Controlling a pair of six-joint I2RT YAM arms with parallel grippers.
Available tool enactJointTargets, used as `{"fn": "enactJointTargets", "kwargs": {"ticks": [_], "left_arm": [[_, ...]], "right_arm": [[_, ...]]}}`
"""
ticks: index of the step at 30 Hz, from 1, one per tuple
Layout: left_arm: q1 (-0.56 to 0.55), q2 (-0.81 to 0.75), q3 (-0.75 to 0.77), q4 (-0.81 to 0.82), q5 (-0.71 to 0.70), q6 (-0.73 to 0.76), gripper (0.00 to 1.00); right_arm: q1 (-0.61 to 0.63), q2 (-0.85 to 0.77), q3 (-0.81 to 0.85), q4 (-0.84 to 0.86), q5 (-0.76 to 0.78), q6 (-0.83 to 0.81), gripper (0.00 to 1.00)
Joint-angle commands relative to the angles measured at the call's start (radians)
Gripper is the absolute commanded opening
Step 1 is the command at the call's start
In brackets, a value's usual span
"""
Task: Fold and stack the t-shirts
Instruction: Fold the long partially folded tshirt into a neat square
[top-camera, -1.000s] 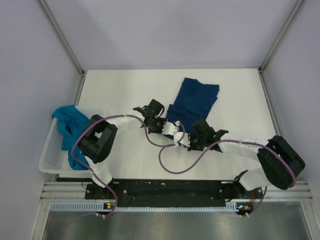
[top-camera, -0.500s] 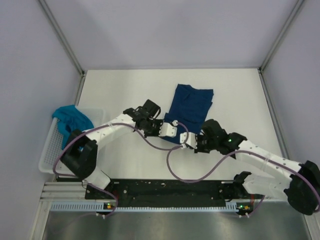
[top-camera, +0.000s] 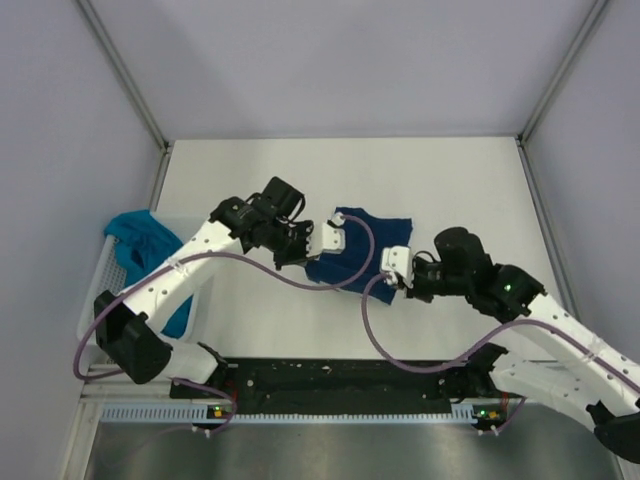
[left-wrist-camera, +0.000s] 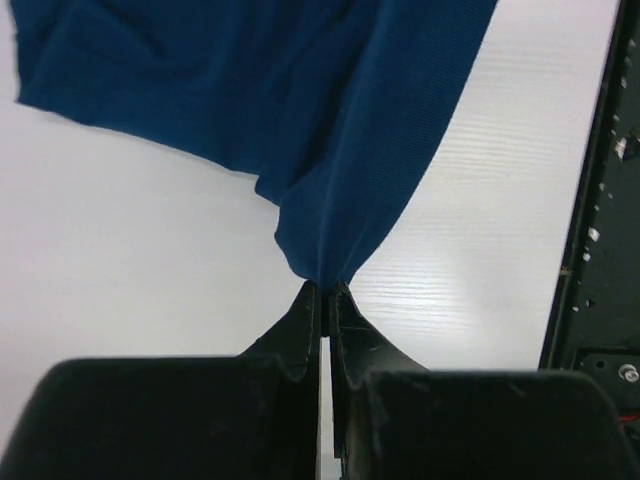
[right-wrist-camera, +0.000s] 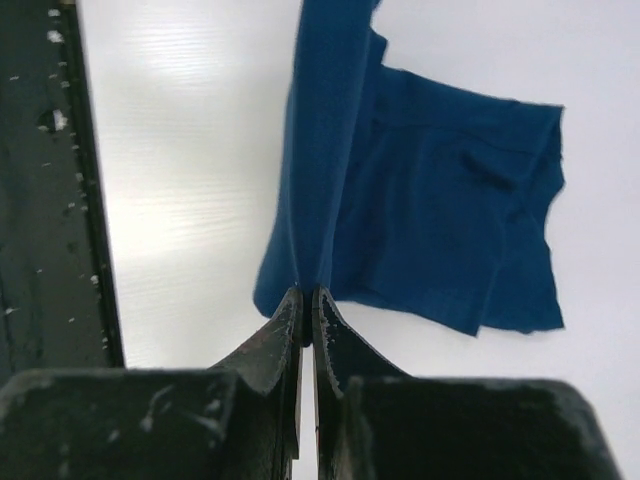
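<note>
Both arms on one garment. My left gripper (left-wrist-camera: 325, 295) is closed down to a sliver on a corner of the navy t-shirt (top-camera: 345, 262). In the left wrist view the cloth is gathered to a point between the fingertips and fans out away from them over the white table (top-camera: 460, 180). My right gripper (right-wrist-camera: 307, 297) is pinched just as tight on another edge of the same shirt. The fabric leaves the tips as a narrow fold, and beyond it the rest of the garment lies spread on the table, with one corner sticking out at the far side. From the top view the navy shirt sits near the middle of the table, bunched into a compact, roughly rectangular patch between the two grippers: left gripper at its left side, right gripper at its right side. The teal t-shirt (top-camera: 135, 238) is well apart, at the table's left edge, crumpled over the far end of the white lattice basket (top-camera: 98, 305), with part of it trailing down along the basket toward the near end
</note>
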Motion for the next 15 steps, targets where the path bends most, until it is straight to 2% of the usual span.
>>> {"fn": "enactJointTargets", "kwargs": {"ticks": [1, 6, 10, 15], "left_arm": [[0.043, 0.063, 0.124, 0.084, -0.093, -0.143, 0.0], [0.117, 0.27, 0.346, 0.142, -0.13, -0.215, 0.0], [0.132, 0.46, 0.54, 0.129, -0.144, -0.226, 0.0], [0.132, 0.666, 0.733, 0.185, -0.205, -0.261, 0.0]], "right_arm": [[-0.181, 0.069, 0.036, 0.089, -0.002, 0.068, 0.0], [-0.409, 0.173, 0.03, 0.304, -0.072, 0.11, 0.0], [-0.499, 0.334, 0.072, 0.35, -0.065, 0.1, 0.0], [-0.576, 0.537, 0.152, 0.373, 0.015, 0.102, 0.0]]}}
